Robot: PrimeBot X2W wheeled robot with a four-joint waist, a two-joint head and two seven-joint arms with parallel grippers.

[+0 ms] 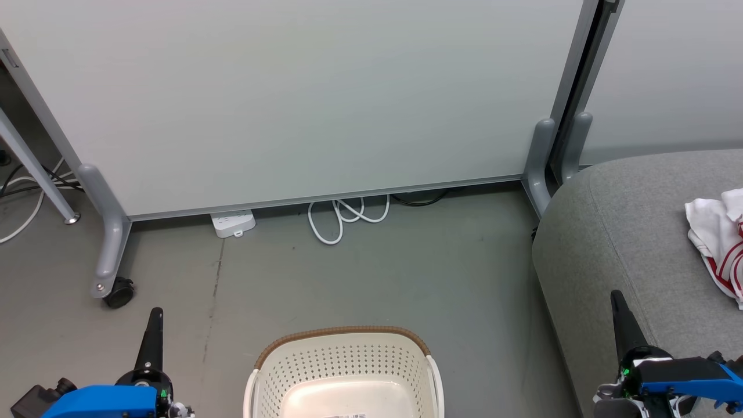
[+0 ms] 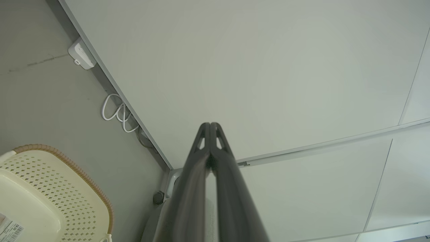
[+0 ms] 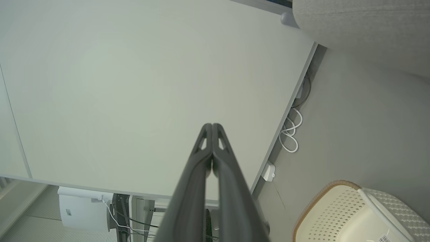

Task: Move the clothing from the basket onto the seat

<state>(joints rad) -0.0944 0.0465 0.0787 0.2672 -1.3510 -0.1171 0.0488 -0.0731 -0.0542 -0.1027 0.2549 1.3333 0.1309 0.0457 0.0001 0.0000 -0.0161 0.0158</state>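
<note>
Both jaws, left at seven o'clock and right at five, are pinched fully together, gripping nothing. At six the basket (image 1: 348, 363) looks empty, though its near half is cut off. White and red-striped clothing (image 1: 717, 232) lies on the seat (image 1: 627, 232) at three o'clock.

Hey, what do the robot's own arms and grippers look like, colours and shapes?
They match. The left gripper and right gripper each have long dark grey fingers tapering to slim tips, with small triangular cut-outs near the ends. Each is mounted on a round black wrist joint with a small green light, backed by a bright blue casing.
</note>
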